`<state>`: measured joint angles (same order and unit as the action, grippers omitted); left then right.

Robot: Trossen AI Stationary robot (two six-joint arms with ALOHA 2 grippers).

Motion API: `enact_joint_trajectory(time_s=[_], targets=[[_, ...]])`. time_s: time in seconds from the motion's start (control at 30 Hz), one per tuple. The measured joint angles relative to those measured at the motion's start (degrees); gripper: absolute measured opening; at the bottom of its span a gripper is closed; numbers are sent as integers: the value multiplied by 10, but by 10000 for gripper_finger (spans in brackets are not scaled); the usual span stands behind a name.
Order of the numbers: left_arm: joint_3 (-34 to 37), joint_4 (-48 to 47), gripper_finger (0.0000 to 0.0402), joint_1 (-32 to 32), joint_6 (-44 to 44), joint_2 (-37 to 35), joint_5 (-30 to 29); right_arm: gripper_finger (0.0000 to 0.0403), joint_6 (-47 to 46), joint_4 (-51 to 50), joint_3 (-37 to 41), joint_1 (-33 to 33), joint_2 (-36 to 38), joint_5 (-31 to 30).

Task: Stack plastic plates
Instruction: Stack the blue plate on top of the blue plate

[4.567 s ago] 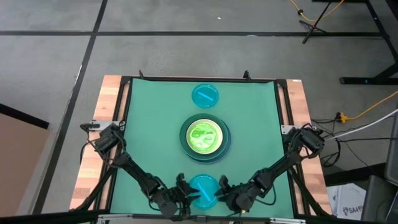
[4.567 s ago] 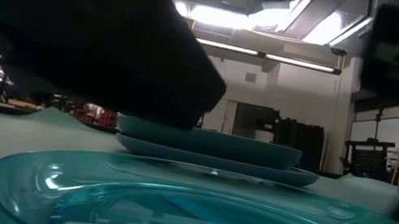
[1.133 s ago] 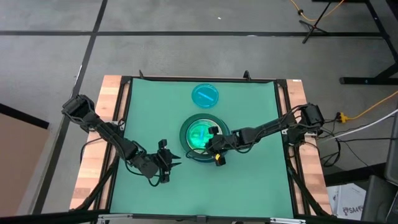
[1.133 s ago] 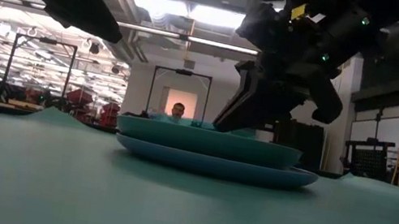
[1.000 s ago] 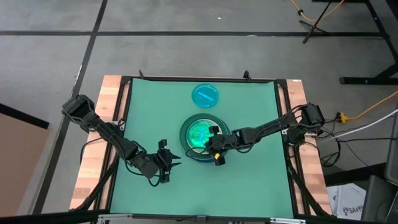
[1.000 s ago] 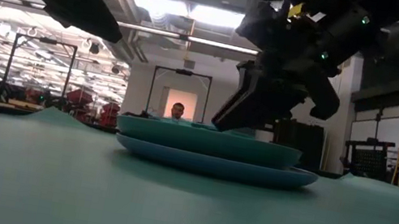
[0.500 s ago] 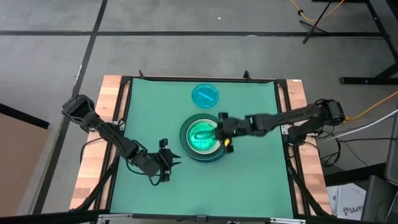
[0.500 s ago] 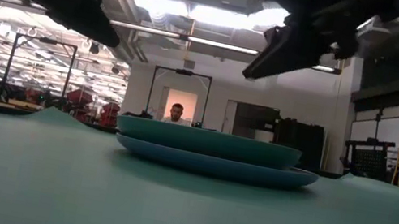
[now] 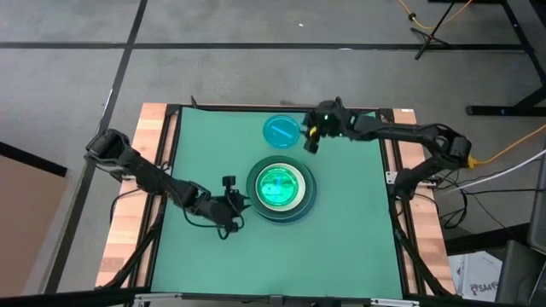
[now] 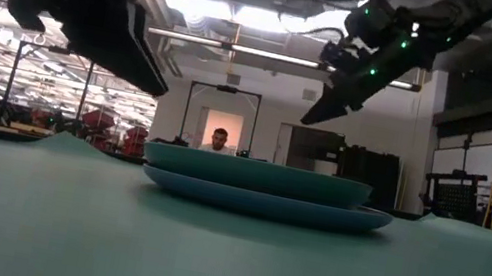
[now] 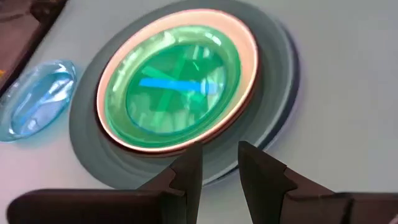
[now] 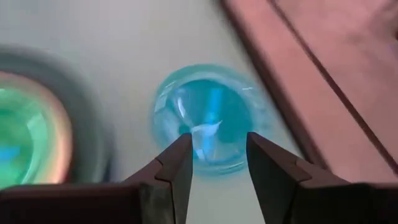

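Observation:
A stack of plates (image 9: 281, 189) stands mid-table: a slate-blue plate at the bottom (image 10: 265, 201), a dark green one on it, and a pale-rimmed plate with translucent green and cyan ones inside (image 11: 177, 93). One small cyan plate (image 9: 281, 130) lies flat on the mat near the far edge. My right gripper (image 9: 310, 141) hangs open in the air at that plate's right side; in the right wrist view its gripper (image 12: 217, 140) frames the cyan plate (image 12: 208, 124). My left gripper (image 9: 241, 203) is open, just left of the stack, touching nothing.
The green mat (image 9: 205, 256) covers the table between wooden side strips (image 9: 141, 170). The near half of the mat holds no objects. A person (image 10: 218, 137) is visible far off in the room behind the table.
My right gripper has risen from low at the mat's near edge and swung toward the far edge, ending beside the lone cyan plate. My left gripper has moved a little toward the stack. A second cyan plate has moved from the near edge into the stack.

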<state>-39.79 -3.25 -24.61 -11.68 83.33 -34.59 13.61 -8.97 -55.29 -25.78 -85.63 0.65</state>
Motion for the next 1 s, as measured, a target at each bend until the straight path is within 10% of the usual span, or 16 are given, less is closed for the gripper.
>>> enact_joint_trajectory(time_s=[1.0], targets=[[187,117,95,142,44,-182,105,142,-374,118,-21,-144,-215,139]])
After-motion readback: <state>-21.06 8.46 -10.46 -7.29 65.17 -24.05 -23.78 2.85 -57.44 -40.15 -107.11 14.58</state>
